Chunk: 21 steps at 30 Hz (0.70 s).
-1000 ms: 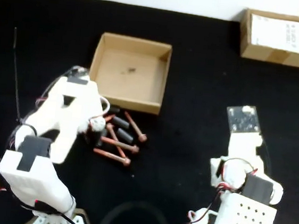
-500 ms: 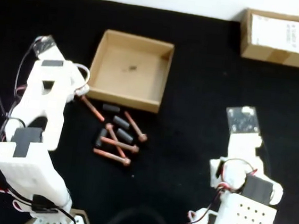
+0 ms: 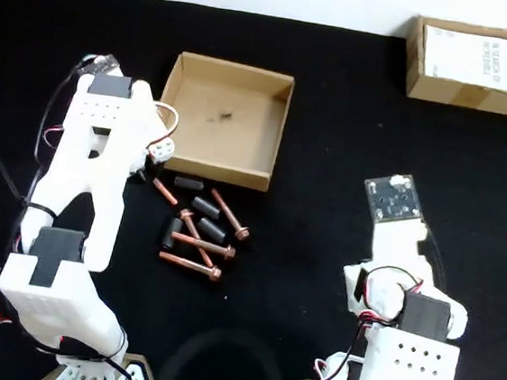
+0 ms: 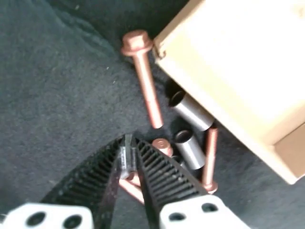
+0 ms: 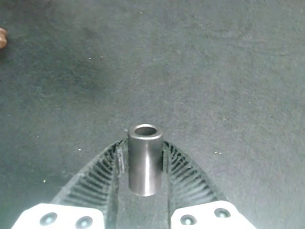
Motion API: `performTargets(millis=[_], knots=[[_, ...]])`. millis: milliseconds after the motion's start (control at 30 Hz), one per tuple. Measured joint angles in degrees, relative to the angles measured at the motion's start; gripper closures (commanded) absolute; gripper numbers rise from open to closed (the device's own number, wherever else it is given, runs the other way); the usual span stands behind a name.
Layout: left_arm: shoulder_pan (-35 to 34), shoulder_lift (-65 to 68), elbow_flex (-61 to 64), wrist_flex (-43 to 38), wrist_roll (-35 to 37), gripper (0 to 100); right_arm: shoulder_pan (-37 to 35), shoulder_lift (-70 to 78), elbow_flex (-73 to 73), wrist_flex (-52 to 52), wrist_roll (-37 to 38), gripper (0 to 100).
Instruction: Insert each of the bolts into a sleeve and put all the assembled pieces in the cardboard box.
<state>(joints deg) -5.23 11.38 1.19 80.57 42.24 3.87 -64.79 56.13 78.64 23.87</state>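
Observation:
Several copper bolts [image 3: 195, 243] and dark sleeves [image 3: 204, 208] lie in a loose pile just in front of the open cardboard box [image 3: 172, 150]. My left gripper [image 4: 128, 143] is shut with nothing in it, low over the mat by the pile's far-left end. Just beyond its tips lie several bolts [image 4: 143, 81], two sleeves [image 4: 190, 110] and the box's corner [image 4: 228, 90]. In the high view the left arm [image 3: 104, 147] stands beside the box's front left corner. My right gripper [image 5: 145, 164] is shut on an upright dark sleeve [image 5: 144, 157] above bare mat; its arm [image 3: 396, 200] is right of the pile.
A second cardboard box [image 3: 480, 64] holding a white sheet stands at the far right back. Black mat [image 3: 329, 162] covers the table between box, pile and right arm. A bolt head [image 5: 2, 38] shows at the right wrist view's edge.
The left arm lifted off the pile, swung out to the left, then came back beside the box's front left corner. One bolt now lies apart from the pile. The right arm shifted slightly left.

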Motion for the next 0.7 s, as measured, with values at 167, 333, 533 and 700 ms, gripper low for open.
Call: performTargets(millis=[167, 333, 533, 700], knots=[[0.0, 3.5, 0.0, -0.4, 3.1, 76, -0.3, 0.0, 0.0, 0.0, 0.0, 99.1], [0.0, 7.2, 0.0, -1.8, 4.8, 78, -0.3, 0.0, 0.0, 0.0, 0.0, 99.1], [-1.8, 9.9, 0.0, -5.9, 4.9, 81, -0.3, 0.0, 0.0, 0.0, 0.0, 99.1], [-4.7, 11.3, 0.0, -7.1, 4.9, 81, -0.3, 0.0, 0.0, -0.1, 0.0, 99.1]])
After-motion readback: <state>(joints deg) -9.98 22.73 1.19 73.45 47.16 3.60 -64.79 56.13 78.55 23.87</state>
